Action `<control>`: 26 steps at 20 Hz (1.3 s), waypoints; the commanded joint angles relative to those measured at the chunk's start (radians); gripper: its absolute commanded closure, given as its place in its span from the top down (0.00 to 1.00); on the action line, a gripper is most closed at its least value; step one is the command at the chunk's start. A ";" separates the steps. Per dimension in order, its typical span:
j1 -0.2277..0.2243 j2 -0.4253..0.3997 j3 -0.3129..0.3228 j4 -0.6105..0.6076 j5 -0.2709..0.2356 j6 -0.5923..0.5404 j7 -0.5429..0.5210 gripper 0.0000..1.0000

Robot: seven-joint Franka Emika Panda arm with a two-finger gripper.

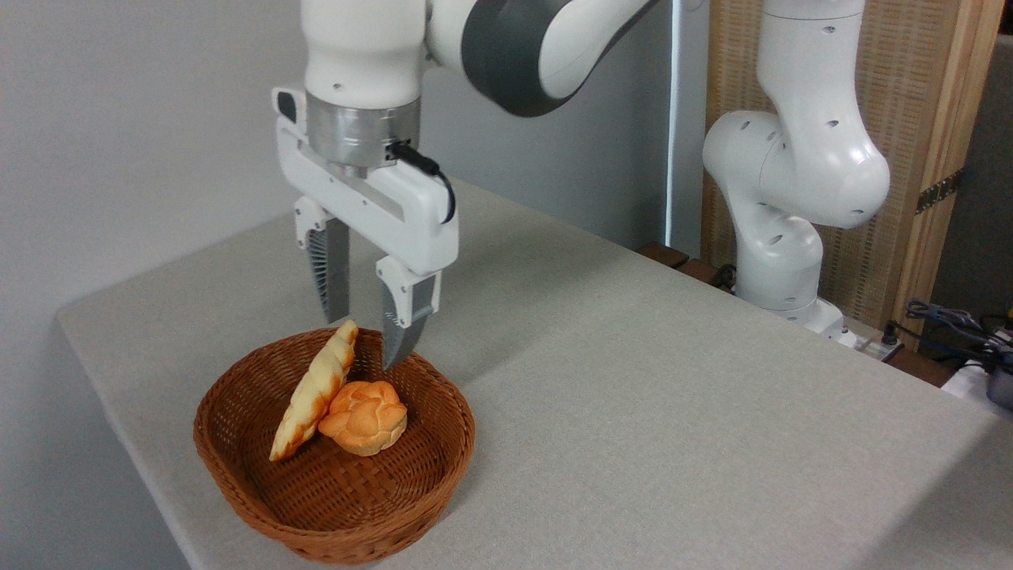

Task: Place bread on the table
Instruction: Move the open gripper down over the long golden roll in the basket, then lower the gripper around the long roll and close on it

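Bread still in the basket, claw hanging open right above it

The bread [315, 392], the long braided one, is propped at a slant inside the wicker basket [332, 507], top tip poking just over the back rim and its lower half leaning against the little orange knotted roll [365, 416]. The basket sits near the front left corner of the table [673, 412]. The claw [366, 336] hangs over the basket's back edge, fingers apart, nothing in them, tips near the bread's upper end but not touching it.
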 commanded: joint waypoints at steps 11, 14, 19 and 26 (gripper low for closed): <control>-0.098 0.121 -0.020 -0.055 -0.088 0.254 -0.422 1.00; -0.098 0.137 -0.032 -0.058 -0.088 0.254 -0.422 1.00; -0.098 0.152 -0.033 -0.067 -0.088 0.258 -0.419 0.81; -0.098 0.153 -0.033 -0.065 -0.088 0.269 -0.421 0.20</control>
